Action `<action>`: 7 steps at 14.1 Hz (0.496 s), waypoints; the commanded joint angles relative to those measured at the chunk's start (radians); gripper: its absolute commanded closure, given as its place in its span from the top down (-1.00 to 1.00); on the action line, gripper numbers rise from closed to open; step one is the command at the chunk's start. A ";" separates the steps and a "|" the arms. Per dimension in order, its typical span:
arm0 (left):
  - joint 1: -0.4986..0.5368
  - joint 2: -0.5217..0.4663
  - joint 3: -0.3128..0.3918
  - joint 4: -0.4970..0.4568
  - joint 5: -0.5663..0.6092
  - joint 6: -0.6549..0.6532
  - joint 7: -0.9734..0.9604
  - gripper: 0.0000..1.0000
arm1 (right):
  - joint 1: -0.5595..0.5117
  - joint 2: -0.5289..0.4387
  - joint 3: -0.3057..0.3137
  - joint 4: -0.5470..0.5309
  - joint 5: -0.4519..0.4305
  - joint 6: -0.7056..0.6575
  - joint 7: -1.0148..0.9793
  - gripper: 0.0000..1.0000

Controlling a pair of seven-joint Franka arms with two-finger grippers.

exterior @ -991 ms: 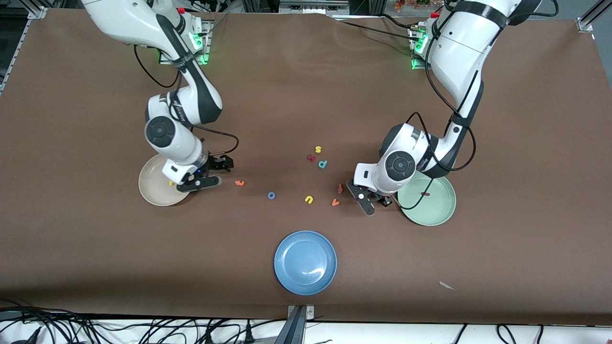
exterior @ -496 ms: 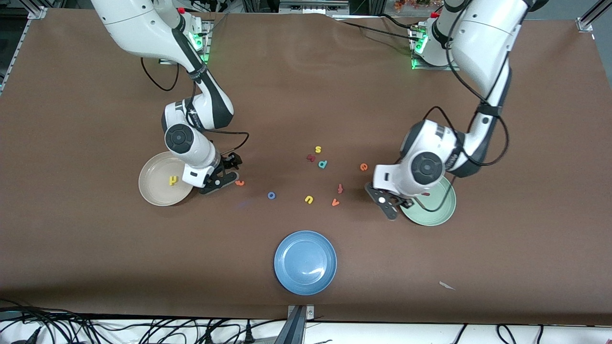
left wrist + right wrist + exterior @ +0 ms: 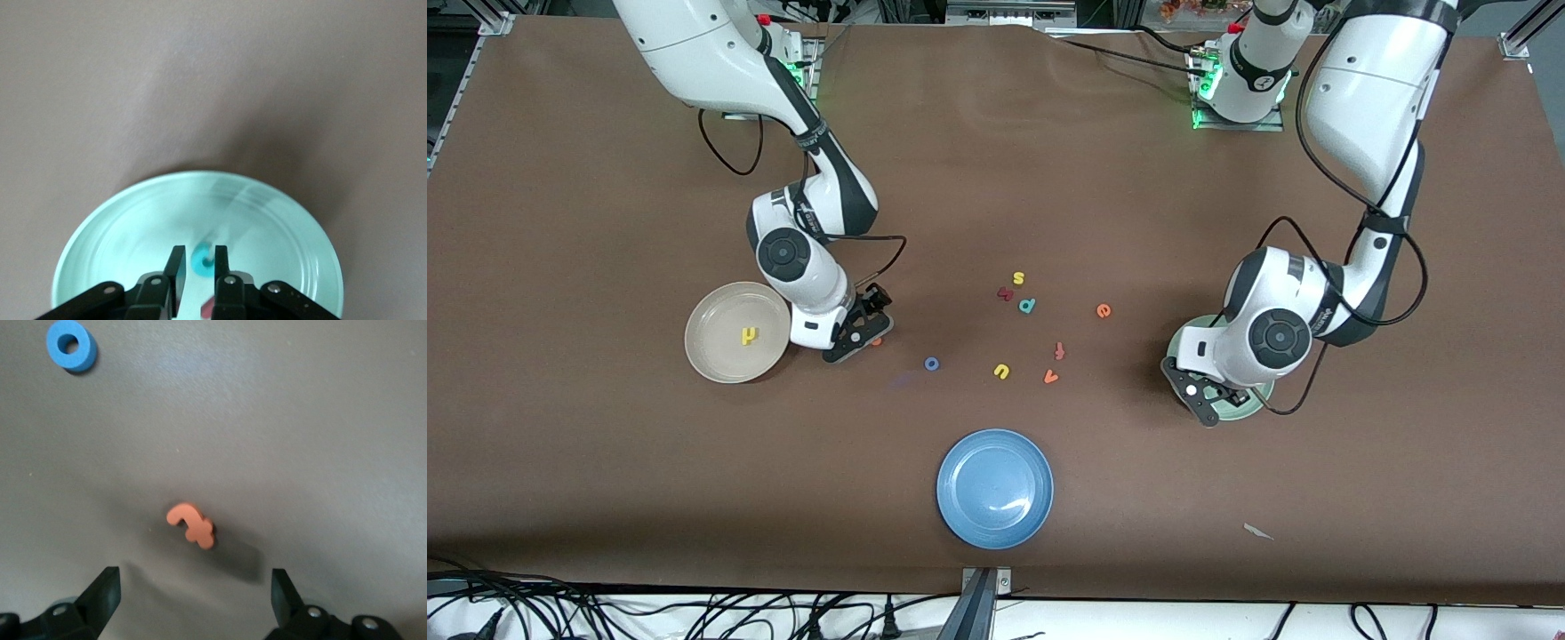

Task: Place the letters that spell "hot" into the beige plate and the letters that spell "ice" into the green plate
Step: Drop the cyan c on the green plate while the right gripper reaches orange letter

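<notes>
- The yellow h (image 3: 749,335) is seen lying in the beige plate (image 3: 710,356), which sits toward the right arm's end of the table.
- The orange t (image 3: 191,525) is found on the bare table just beside the beige plate, and the right gripper (image 3: 193,593) is parked right over it with its fingers spread wide on either side, nothing touched as far as can be made out.
- The blue o (image 3: 931,364) is left on the table a bit nearer the middle, close to the orange t.
- The green plate (image 3: 100,230) is mostly covered by the left arm in the front view; the left gripper (image 3: 196,261) is hung over it with its fingers drawn nearly together, only a thin gap left.
- The teal c (image 3: 201,259) is seen right at those fingertips; whether it's pinched or already lying in the plate can't be told. A bit of red is glimpsed beside it, too hidden to name.
- The orange e (image 3: 1104,310) is out on the table between the middle cluster and the green plate.
- Scattered mid-table: yellow s (image 3: 1018,279), teal p (image 3: 1027,306), yellow u (image 3: 1001,371), orange v (image 3: 1051,377).
- The blue plate (image 3: 960,516) is set nearest the front camera.
</notes>
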 commanded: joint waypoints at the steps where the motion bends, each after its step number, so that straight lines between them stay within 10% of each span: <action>1: -0.002 0.002 -0.004 -0.011 0.030 0.027 0.010 -0.19 | 0.006 0.040 -0.003 0.022 -0.037 0.041 -0.025 0.95; 2: -0.001 -0.001 -0.004 -0.012 0.030 0.022 0.011 0.99 | 0.006 0.042 -0.003 0.028 -0.058 0.041 -0.031 0.85; 7: -0.019 -0.118 -0.047 0.003 0.014 -0.181 -0.026 1.00 | 0.013 0.050 -0.003 0.042 -0.095 0.042 -0.033 0.39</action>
